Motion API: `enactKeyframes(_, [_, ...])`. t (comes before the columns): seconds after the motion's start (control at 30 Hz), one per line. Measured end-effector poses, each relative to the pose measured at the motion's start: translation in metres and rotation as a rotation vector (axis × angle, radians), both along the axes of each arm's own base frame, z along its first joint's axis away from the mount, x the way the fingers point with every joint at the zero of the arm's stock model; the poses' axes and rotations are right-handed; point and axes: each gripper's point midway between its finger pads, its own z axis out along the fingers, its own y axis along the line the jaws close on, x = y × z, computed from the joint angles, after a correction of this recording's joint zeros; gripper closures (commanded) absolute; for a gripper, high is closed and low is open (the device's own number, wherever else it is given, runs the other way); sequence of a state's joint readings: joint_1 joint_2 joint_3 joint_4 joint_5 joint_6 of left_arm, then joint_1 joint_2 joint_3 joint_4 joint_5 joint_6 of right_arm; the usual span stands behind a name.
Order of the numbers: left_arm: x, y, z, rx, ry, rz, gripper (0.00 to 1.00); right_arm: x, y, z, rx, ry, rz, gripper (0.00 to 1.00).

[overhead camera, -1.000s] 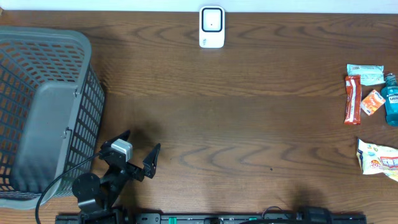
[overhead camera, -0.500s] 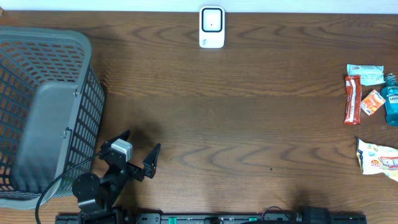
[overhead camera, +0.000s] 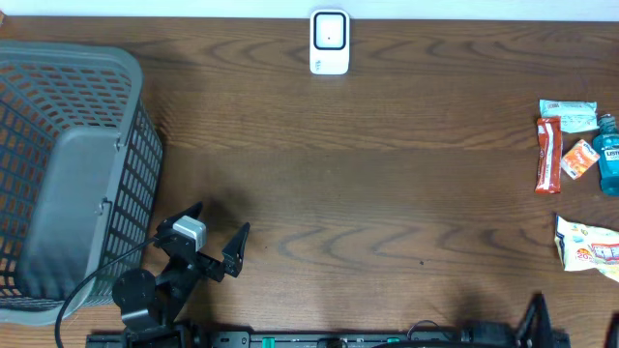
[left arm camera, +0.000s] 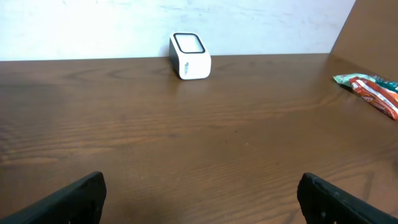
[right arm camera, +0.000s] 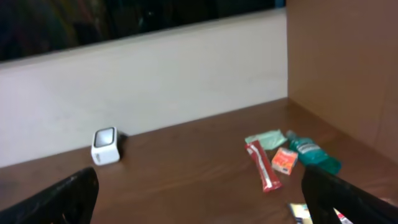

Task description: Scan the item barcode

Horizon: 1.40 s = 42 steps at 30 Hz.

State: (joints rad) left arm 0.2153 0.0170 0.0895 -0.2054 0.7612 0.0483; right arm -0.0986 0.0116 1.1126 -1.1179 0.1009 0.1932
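Left hand (overhead camera: 221, 220), fingers spread and empty, sits beside the grey basket (overhead camera: 68, 174); right hand (right arm camera: 199, 202), likewise spread, is at the front right. The barcode scanner (overhead camera: 329, 42) stands at the tabletop's (overhead camera: 387, 193) far edge, and the red snack bar (overhead camera: 548, 155) and mouthwash bottle (overhead camera: 609, 159) lie far right, all well apart from both.

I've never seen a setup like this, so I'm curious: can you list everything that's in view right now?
table: one, dark brown wood, under everything
basket: one, grey, left end of the table
scanner: one, white, middle of the far edge
flat packet: one, pale green, far right
long packet: one, red, right side
small box: one, orange, between long packet and bottle
bottle: one, blue-green, right edge
bag: one, white with printing, right, nearer the robot
left gripper: one, black, open, beside the basket
right gripper: one, black, open, near right edge
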Motion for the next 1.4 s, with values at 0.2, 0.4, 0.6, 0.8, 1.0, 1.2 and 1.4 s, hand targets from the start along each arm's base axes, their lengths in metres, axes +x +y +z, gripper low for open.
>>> enactKeyframes(0.2, [0.0, 0.0, 0.0, 0.0, 0.0, 0.0, 0.02, 0.031, -0.003, -0.018, 0.005, 0.035, 0.0, 0.01])
enactKeyframes(0.4, [0.0, 0.0, 0.0, 0.0, 0.0, 0.0, 0.02, 0.061, -0.006, -0.023, 0.016, -0.002, 0.0, 0.01])
enactKeyframes(0.6, [0.0, 0.0, 0.0, 0.0, 0.0, 0.0, 0.02, 0.094, -0.009, -0.046, 0.071, -0.008, -0.001, 0.01])
enactKeyframes(0.8, [0.0, 0.0, 0.0, 0.0, 0.0, 0.0, 0.02, 0.126, -0.012, -0.082, 0.107, 0.012, -0.004, 0.01])
enactKeyframes(1.0, [0.0, 0.0, 0.0, 0.0, 0.0, 0.0, 0.02, 0.156, -0.015, -0.11, 0.123, -0.033, -0.001, 0.01])
enactKeyframes(1.2, [0.0, 0.0, 0.0, 0.0, 0.0, 0.0, 0.02, 0.179, -0.018, -0.142, 0.238, -0.123, 0.005, 0.01])
enactKeyframes(1.4, [0.0, 0.0, 0.0, 0.0, 0.0, 0.0, 0.02, 0.187, -0.02, -0.181, 0.342, -0.094, -0.014, 0.01])
